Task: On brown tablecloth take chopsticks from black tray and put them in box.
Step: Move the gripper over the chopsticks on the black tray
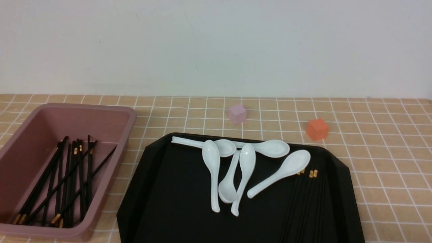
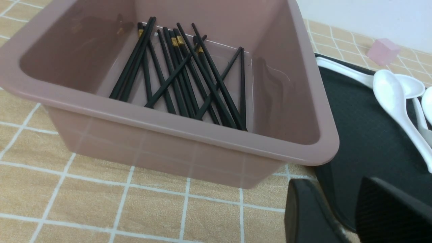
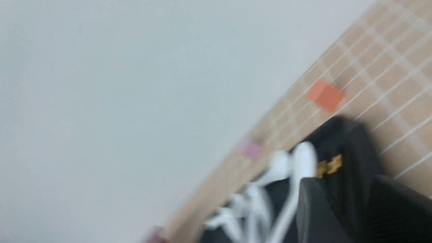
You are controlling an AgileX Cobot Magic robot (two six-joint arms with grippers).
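Several black chopsticks [image 1: 69, 182] with gold bands lie in the pink-mauve box [image 1: 131, 116] at the left, on the brown tablecloth [image 1: 388, 162]. A few more chopsticks [image 1: 305, 202] lie along the right side of the black tray [image 1: 168, 202]. Neither gripper shows in the front view. In the left wrist view the left gripper [image 2: 337, 192] stands open and empty, low beside the box [image 2: 202, 135], short of the tray. The right wrist view is blurred. There the right gripper [image 3: 344, 192] is open short of the tray, nothing between its fingers.
Several white ceramic spoons [image 1: 244, 168] lie across the tray's far half, one resting near the chopsticks' gold ends. A small pink cube [image 1: 237, 113] and an orange cube [image 1: 317, 129] sit on the cloth behind the tray. A white wall stands at the back.
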